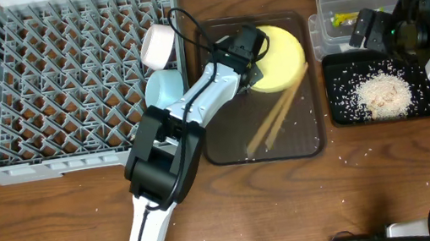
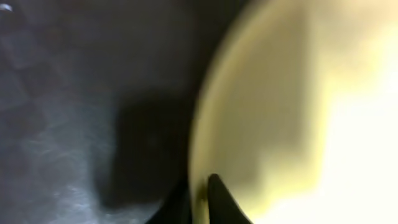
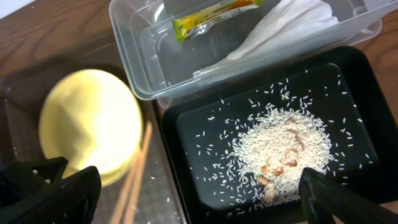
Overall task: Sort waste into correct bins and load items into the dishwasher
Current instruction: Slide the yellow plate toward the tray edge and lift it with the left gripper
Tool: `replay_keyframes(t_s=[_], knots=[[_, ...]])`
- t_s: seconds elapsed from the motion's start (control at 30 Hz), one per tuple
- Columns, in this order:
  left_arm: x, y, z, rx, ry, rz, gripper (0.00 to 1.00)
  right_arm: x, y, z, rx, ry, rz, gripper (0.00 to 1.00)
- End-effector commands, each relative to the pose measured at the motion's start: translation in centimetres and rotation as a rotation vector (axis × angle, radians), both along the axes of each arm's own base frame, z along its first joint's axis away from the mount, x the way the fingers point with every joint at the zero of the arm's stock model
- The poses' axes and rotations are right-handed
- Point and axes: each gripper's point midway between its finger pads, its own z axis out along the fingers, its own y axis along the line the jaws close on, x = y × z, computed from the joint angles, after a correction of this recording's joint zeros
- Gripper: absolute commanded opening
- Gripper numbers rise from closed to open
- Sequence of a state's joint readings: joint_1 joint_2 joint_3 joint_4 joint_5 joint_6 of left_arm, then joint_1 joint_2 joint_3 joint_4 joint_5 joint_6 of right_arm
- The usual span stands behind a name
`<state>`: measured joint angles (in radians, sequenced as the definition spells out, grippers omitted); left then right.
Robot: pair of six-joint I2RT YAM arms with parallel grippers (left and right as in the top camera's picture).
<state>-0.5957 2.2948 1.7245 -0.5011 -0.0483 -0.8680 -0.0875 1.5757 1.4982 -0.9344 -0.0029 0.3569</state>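
The yellow plate lies on the brown serving tray, with two wooden chopsticks beside it. My left gripper is at the plate's left edge. In the left wrist view its fingers are shut on the plate's rim. My right gripper hangs wide open above the black tray, which holds the rice scraps. The clear tub holds the green-yellow wrapper and the white napkin. A white bowl and the light blue bowl sit at the right edge of the grey dish rack.
The tub and black tray stand right of the brown tray. Loose rice grains dot the table near them. The plate and chopsticks also show in the right wrist view.
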Motion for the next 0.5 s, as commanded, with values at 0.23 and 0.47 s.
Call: replay_keyframes(t_s=[0.23,0.47], knots=[[-2.2,1.4,-4.7,0.019,0.128,-0.021,0.08,0.0,-0.2,0.1,-0.002,-0.002,-0.017,0.99],[-0.3,0.0,-3.1,-0.125,0.101,-0.037,0.07,0.1,-0.2,0.1,-0.002,-0.003,-0.017,0.99]])
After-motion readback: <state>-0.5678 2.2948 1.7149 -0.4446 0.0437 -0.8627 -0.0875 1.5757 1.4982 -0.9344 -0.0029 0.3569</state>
